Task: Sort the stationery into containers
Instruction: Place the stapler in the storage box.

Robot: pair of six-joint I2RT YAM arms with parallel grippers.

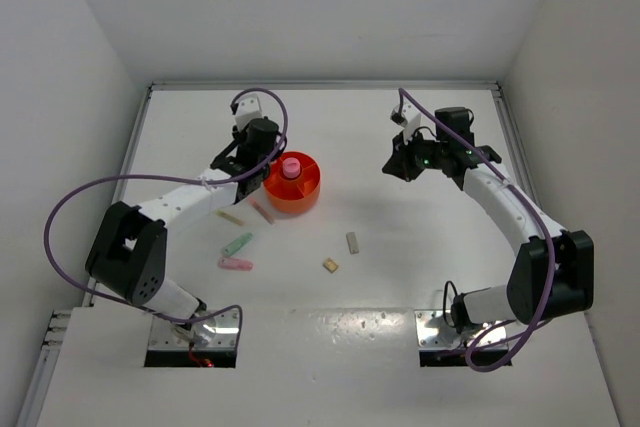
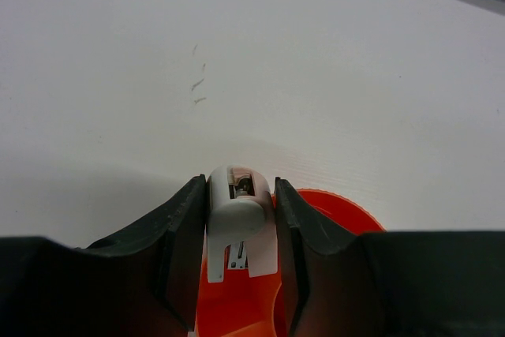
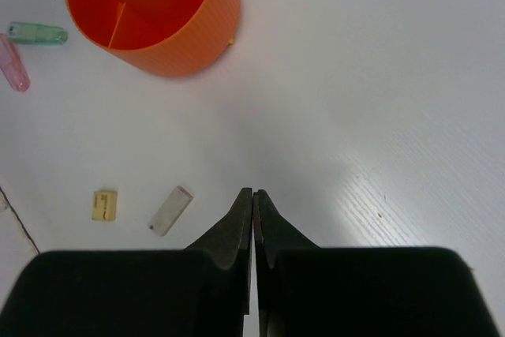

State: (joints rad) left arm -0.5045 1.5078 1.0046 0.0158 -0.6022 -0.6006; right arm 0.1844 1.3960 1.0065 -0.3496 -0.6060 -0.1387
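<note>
Above the orange tub [image 3: 177, 41], close to its rim, the L gripper [image 2: 241, 193] is clamped on a white piece [image 2: 237, 219]. Jaws press both its sides, and its lower end hangs over orange plastic. Can't tell which compartment is under it; the wrist view shows only orange below.

Risk 1, as I judge it: if the piece is let go this close to the rim, it clips the wall and tips out onto the table. Cause = poor centring over a slot.

Risk 2: fingers going lower could knock the tub, prob. light plastic, and shove it into the pink stick [image 1: 262, 211] just beside it.

R gripper [image 3: 253, 195] is pressed closed on nothing, well apart from the tub, so no clash there.

Tub's look: round, bright orange, finely ribbed outer wall, dividers fanning out from a central cup w/ a pink capsule [image 1: 291, 167] standing in it.

Loose on the table: mint stick [image 3: 35, 34], tan stick [image 1: 231, 217], beige block [image 3: 104, 204], pale stick [image 3: 170, 210].
</note>
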